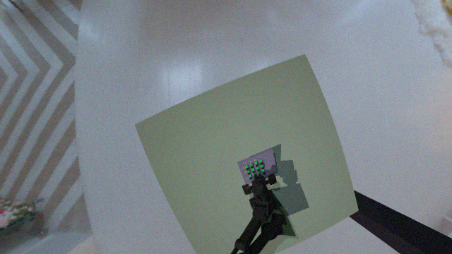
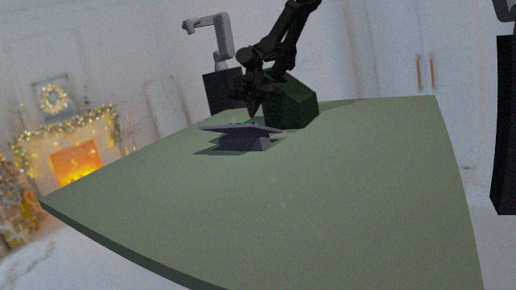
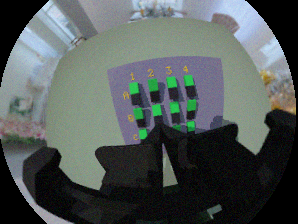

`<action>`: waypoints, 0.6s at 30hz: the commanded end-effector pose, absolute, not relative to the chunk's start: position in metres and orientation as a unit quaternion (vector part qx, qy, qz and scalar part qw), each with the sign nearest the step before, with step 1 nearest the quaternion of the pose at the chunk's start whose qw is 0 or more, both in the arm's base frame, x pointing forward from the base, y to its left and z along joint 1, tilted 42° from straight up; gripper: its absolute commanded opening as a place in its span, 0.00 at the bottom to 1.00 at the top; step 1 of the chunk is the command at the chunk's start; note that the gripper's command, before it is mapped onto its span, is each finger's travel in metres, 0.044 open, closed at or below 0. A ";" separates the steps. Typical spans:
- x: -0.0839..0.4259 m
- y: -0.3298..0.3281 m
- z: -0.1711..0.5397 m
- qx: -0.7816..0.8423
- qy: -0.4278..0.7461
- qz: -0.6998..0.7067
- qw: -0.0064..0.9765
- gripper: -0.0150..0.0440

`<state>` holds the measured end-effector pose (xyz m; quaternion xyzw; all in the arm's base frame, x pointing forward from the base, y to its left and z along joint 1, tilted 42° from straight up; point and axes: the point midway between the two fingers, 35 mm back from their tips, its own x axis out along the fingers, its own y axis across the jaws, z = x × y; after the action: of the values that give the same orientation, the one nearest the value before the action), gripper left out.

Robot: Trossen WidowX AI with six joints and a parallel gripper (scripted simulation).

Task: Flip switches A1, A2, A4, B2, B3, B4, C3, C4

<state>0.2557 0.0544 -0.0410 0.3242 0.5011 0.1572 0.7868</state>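
Note:
The purple panel (image 1: pixel 269 156) (image 2: pixel 260 129) (image 3: pixel 207 70) has rows A to C and columns 1 to 4 of green-and-black switches. In the wrist view, A1 (image 3: pixel 134 89), A2 (image 3: pixel 152 85), A3 (image 3: pixel 171 82) and A4 (image 3: pixel 189 81) show green at their far ends. B1 (image 3: pixel 138 114), B2 (image 3: pixel 157 110), B3 (image 3: pixel 174 109) and B4 (image 3: pixel 191 105) also show green. C1 (image 3: pixel 143 134) and C4 (image 3: pixel 191 126) are partly visible; C3 is mostly hidden and C2 is hidden. Raised ends are hard to tell. My gripper (image 2: pixel 252 116) (image 3: pixel 159 126) is shut and empty, its tips just above the panel near C2.
The panel rests on a purple base (image 2: pixel 243 142) on the green table (image 1: pixel 198 141) (image 2: pixel 322 201). A dark green block (image 2: pixel 290 102) stands behind the panel, under the arm. A grey arm (image 2: pixel 223 36) stands beyond the table.

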 end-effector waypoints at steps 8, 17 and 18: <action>0.260 0.062 -0.051 0.326 0.503 0.155 0.785 0.25; 0.263 0.067 -0.056 0.326 0.503 0.155 0.785 0.25; 0.263 0.067 -0.056 0.326 0.503 0.155 0.785 0.25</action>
<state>0.2619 0.0664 -0.0550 0.3249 0.5031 0.1576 0.7852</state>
